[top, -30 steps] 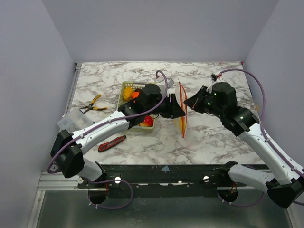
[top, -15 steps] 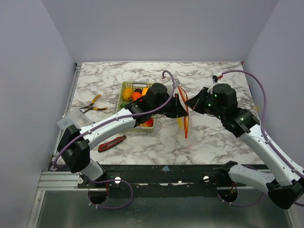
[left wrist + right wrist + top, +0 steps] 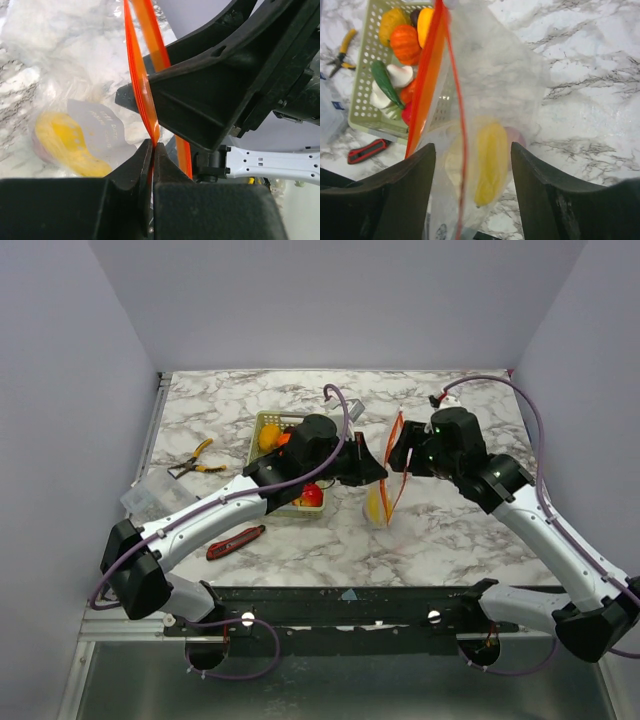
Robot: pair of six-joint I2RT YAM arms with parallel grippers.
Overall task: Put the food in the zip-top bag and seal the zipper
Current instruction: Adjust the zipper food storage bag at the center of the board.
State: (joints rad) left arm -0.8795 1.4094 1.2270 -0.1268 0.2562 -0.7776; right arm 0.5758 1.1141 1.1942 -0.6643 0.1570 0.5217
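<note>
While the left end effector is pressed together on the zipper, pinching the orange-red strip at one point, the zip-top bag hangs from that pinch over the surface. The strip's long axis runs straight up and away from the left fingertips.

The right end effector is spread and holds nothing. The strip passes ahead of it, in line with the gap between its fingers but closer to the finger on the left of its own view. As far as can be told, it touches neither finger.

One yellow and one pinkish-purple food piece lie inside the bag, directly ahead of the right end effector. The other food lies in a pale green basket, ahead and to its left, beyond the bag.

Judgement: the task is at a late stage. The right end effector is nearer the free length of the strip, so any re-grip of the mouth falls to it. Its closing line must cross the strip's long axis, not run along it.
</note>
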